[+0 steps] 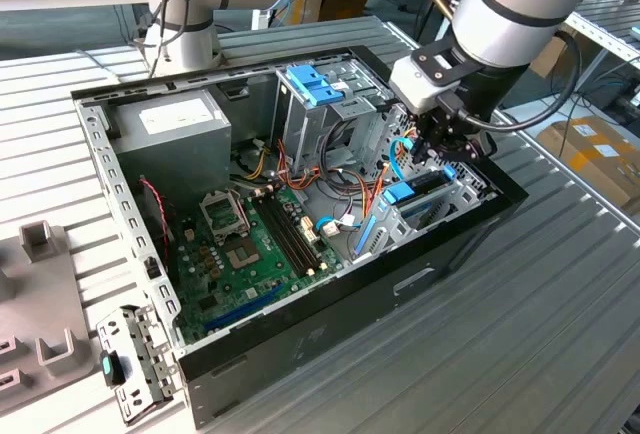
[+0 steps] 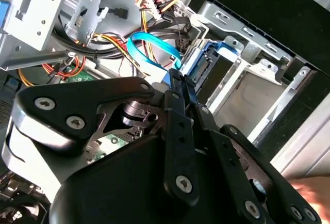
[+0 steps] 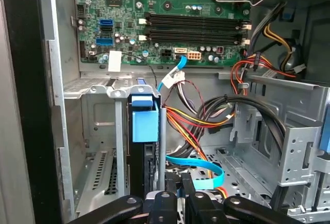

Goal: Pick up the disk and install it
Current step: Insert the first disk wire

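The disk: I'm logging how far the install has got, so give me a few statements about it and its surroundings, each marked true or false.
1. The disk stands in a slot of the grey drive cage. True.
2. The computer case has its side panel on. False: it lies open, with the motherboard exposed.
3. The gripper is over the disk's end of the case, at the exterior view's right. True.
4. The flat cable curving beside the disk is red. False: it is blue.

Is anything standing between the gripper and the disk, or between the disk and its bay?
Nothing visible. The disk stands edge-on in the grey drive cage, just ahead of the gripper; the flat blue cable curves beside, not between.
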`<state>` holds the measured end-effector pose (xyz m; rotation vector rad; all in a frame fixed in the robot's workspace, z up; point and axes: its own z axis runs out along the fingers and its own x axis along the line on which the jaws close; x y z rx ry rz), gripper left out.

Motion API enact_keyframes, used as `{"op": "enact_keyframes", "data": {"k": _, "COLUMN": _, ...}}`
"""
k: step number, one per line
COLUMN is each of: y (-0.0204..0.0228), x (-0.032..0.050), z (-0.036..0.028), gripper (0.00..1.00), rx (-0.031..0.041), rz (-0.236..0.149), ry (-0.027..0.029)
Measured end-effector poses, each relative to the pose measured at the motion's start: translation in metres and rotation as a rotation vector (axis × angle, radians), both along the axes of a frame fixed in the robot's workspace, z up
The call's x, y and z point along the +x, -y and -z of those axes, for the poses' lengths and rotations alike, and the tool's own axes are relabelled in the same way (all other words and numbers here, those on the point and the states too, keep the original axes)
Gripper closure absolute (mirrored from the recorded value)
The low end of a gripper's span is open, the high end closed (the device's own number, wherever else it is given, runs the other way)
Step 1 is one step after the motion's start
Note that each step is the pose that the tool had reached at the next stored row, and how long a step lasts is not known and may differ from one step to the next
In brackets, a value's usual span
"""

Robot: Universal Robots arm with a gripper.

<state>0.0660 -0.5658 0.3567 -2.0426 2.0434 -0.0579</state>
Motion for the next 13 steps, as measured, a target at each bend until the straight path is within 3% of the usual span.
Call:
{"op": "enact_keyframes", "data": {"k": 2, "y": 0.0017, "x": -0.0001, "z": 0.0000, "gripper": 0.84, "rx": -0.0001, "rz": 0.000, "ry": 0.0000}}
{"op": "enact_keyframes", "data": {"k": 6, "y": 0.0091, "x": -0.0022, "z": 0.0004, "gripper": 0.84, "rx": -0.0002, "rz": 0.000, "ry": 0.0000}}
{"op": "enact_keyframes", "data": {"k": 13, "y": 0.0113, "x": -0.0023, "z": 0.0029, "gripper": 0.84, "rx": -0.0004, "rz": 0.000, "ry": 0.0000}}
